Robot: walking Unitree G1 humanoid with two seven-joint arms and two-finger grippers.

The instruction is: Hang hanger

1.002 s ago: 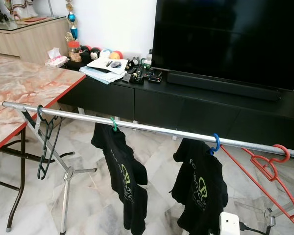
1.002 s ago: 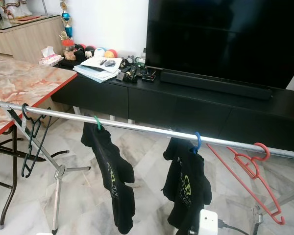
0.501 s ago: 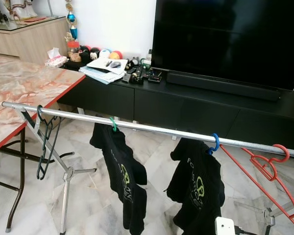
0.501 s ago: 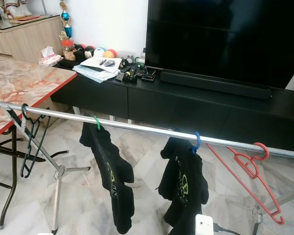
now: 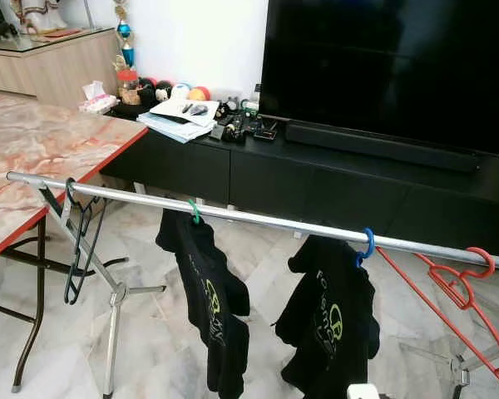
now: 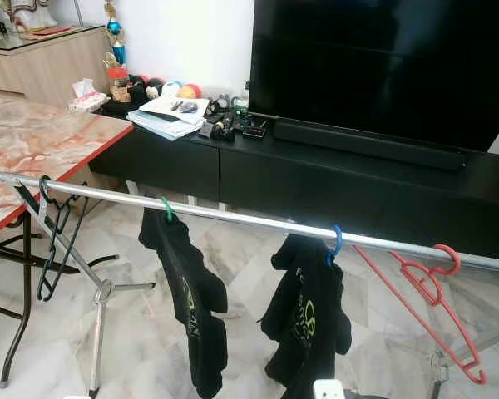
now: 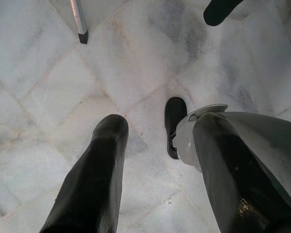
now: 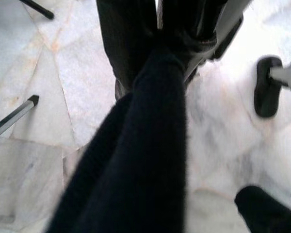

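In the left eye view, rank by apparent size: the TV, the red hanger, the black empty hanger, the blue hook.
1. TV, by far the largest.
2. Red hanger.
3. Black hanger, which looks only slightly smaller; nearness may skew this.
4. Blue hook, smallest.

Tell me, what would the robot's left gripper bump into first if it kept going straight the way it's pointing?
Probably the white marble floor. The left gripper points down at the tiles, with nothing between its fingers. The robot's own black foot lies close beside that line, so depth is a little unclear.
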